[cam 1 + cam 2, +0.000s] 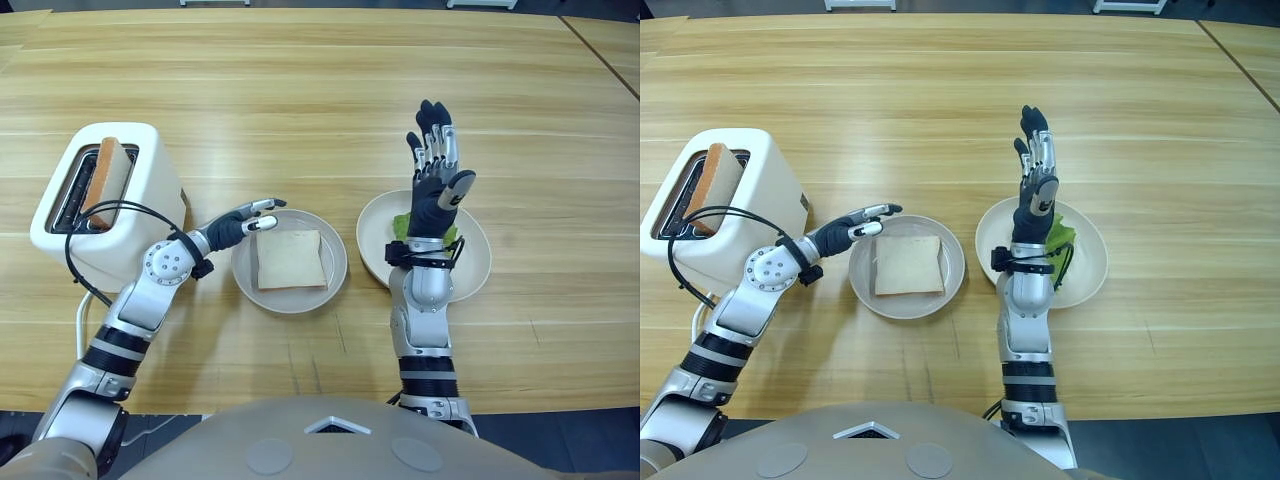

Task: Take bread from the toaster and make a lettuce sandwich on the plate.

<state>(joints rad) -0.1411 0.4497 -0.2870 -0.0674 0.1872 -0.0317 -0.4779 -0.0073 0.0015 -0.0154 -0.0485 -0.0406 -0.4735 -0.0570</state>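
right hand (438,170) is closest to me in the left eye view. it's raised over the lettuce plate (478,262), fingers straight and spread, holding nothing. i read that as parked above the lettuce (402,225), ready to drop onto it. its wrist covers most of the leaf.

left hand (240,222) is above the rim of the sandwich plate (338,270), fingers stretched out, nothing in it. fingertips are well above the bread slice (290,260), not touching it. that slice lies flat mid-plate, so the base layer looks placed.

toaster (110,215) is far left. second slice (108,172) stands tilted in one slot, poking out, an easy grab.

right eye view: same layout. lettuce shows better here, just right of the wrist, inside its plate. the two plates sit side by side, apart. the other slot (676,205) looks empty.

count:
- toaster: 1
- slots: 2
- bread slices: 2 (one plated, one in the toaster)
- plates: 2
- lettuce: 1 clump, leaf count unreadable

my call: lettuce goes on next, then the second slice.
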